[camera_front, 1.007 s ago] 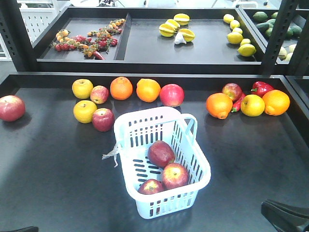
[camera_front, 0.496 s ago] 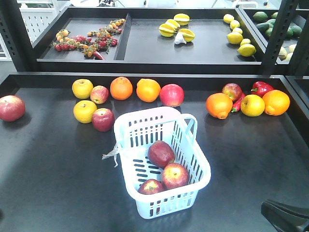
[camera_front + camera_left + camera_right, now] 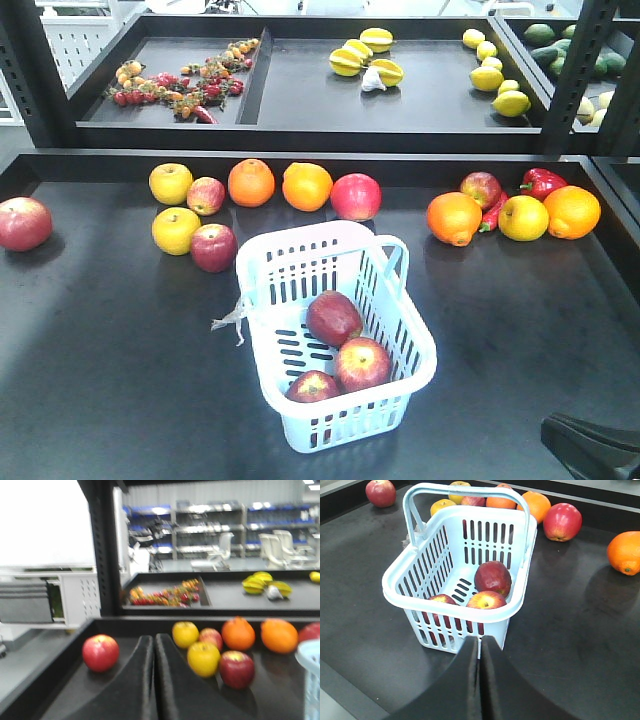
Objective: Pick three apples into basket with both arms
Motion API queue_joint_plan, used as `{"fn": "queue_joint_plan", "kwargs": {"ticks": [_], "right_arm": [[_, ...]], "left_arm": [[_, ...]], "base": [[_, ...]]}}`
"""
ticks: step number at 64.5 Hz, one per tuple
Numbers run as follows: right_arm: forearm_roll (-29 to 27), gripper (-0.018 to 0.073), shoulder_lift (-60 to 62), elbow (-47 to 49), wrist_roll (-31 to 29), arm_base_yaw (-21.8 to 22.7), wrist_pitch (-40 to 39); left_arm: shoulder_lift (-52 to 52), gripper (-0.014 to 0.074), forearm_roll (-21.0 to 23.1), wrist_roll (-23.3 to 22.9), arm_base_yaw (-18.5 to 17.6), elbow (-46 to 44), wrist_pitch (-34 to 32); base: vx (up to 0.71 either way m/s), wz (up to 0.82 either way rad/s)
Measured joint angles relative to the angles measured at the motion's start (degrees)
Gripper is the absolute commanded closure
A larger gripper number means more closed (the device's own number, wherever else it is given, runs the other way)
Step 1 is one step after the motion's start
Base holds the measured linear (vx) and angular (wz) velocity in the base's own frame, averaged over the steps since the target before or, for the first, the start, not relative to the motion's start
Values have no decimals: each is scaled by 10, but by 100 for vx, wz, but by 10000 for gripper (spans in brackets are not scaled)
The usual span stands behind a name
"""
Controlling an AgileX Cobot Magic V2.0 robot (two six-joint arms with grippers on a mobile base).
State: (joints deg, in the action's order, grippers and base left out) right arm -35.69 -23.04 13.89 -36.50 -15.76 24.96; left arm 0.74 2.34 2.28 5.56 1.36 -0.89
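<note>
Three round red apples are sitting inside the pale blue plastic basket on the black table.

The left black claw is staying pressed together, empty, near a loose red apple; that view is looking blurry. The right black claw is pressed together too, empty, just beside the basket's near wall, which is half hiding two apples. No writing is showing.

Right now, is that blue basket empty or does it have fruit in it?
Not empty. The basket holds three red apples, also visible inside in the right wrist view.
</note>
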Motion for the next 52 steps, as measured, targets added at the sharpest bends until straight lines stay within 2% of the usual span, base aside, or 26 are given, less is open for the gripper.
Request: {"fn": "queue_joint_plan", "kwargs": {"ticks": [8,22,52], "right_arm": [[0,564,0,0,0,0,0],[0,564,0,0,0,0,0],[0,564,0,0,0,0,0]], "left_arm": [[0,603,0,-5,4,0,-9],[0,603,0,-76,5,0,-9],[0,603,11,-81,5,0,34]], "base": [[0,0],[0,0],[0,0]]}}
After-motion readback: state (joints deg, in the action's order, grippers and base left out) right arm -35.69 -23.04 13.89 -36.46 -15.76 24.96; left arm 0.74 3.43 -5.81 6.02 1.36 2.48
